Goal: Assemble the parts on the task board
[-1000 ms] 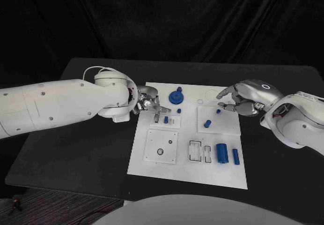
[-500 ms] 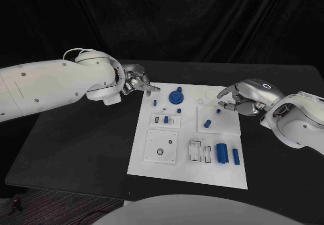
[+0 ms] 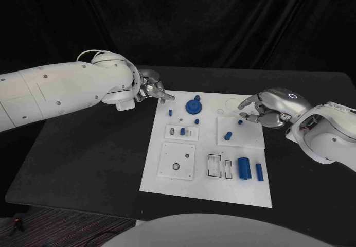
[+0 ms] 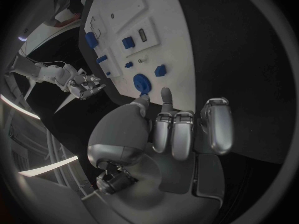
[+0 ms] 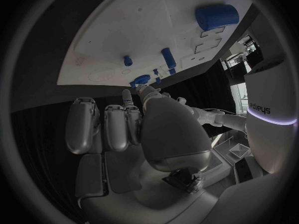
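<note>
- Left hand (image 3: 154, 88): fingers part curled, holding nothing that you can see; it hangs just off the task board's (image 3: 178, 180) far left corner.
- Right hand (image 3: 261, 109): fingers curled, well above and beside a small blue peg (image 3: 240, 122); it does not pinch the peg.
- Parts: blue gear (image 3: 195, 106) near the far edge, two cylinders (image 3: 251, 169) near the front.
- Risk: a low sweep could knock the small pegs.
- Room: bare desk (image 3: 89, 154) lies open on both flanks.

No legible text, label, brand or number on any surface in these views, except the brand lettering on the robot's white body
</note>
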Motion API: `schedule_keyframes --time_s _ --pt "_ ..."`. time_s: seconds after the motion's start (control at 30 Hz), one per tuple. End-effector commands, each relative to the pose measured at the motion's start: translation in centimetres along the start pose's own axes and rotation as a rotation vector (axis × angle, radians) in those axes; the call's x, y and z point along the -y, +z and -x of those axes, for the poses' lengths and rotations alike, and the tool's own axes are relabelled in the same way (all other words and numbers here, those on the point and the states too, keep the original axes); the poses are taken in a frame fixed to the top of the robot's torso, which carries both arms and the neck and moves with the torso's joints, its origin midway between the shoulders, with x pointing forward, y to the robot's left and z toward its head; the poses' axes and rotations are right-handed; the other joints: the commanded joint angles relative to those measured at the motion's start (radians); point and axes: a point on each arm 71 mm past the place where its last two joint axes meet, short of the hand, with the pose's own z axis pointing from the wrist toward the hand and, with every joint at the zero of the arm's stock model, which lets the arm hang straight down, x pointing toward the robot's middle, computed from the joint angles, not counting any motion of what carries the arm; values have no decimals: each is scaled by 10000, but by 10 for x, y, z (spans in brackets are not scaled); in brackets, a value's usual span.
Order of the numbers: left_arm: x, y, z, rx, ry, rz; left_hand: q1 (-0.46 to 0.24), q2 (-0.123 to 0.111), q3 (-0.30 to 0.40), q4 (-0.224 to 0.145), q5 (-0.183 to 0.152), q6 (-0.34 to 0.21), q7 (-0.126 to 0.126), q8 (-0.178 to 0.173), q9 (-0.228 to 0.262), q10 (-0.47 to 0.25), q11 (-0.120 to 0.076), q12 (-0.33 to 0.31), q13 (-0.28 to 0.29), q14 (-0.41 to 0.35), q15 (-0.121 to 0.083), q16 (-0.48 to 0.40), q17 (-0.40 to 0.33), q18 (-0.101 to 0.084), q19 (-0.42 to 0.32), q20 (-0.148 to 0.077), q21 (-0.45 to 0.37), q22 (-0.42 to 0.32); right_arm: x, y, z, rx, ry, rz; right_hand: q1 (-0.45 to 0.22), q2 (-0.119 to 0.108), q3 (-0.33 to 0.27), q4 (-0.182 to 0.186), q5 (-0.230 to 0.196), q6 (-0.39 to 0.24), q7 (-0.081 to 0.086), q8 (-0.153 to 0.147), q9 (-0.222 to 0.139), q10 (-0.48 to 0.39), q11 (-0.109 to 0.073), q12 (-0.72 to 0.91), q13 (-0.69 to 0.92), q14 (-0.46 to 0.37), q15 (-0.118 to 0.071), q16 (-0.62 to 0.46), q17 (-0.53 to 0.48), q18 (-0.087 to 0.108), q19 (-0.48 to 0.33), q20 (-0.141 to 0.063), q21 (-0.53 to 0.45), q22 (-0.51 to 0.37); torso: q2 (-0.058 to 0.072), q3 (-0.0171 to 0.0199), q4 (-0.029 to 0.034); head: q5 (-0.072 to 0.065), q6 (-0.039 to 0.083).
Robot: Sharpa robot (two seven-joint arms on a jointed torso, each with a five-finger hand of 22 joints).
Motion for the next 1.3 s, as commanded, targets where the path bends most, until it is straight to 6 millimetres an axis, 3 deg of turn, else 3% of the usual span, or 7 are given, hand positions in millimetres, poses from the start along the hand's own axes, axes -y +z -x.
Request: schedule_keyframes --time_s 0.03,1.0,1.3 --pt "3 3 -4 -282 267 -210 96 40 -75 12 -65 -91 6 -79 -39 1044 77 34 2634 1038 90 27 2633 -28 -26 65 -75 1850 -1 0 0 161 24 69 -7 -50 44 3 43 61 16 -19 -17 37 -20 -18 -374 498 1 -11 3 73 51 51 21 1809 -7 7 -2 17 1" --pt "7 18 -23 -1039 466 -217 -3 141 -242 194 -140 12 49 -159 -225 991 137 -32 2581 1038 162 27 2633 29 -196 144 -334 1775 -2 -1 0 199 47 127 17 -55 86 -22 112 78 14 -21 -24 41 -22 -38 -399 499 -3 -15 -6 78 47 49 -2 1803 -10 8 6 8 1" --pt "7 19 -27 -1179 511 -200 90 191 -251 164 12 98 34 -160 -286 965 134 -62 2556 1038 169 27 2633 44 -241 163 -393 1760 -1 -1 0 178 40 108 25 -56 97 -30 127 84 13 -20 -25 44 -22 -38 -398 500 -3 -14 -4 80 45 48 -11 1800 -12 17 10 -4 1"
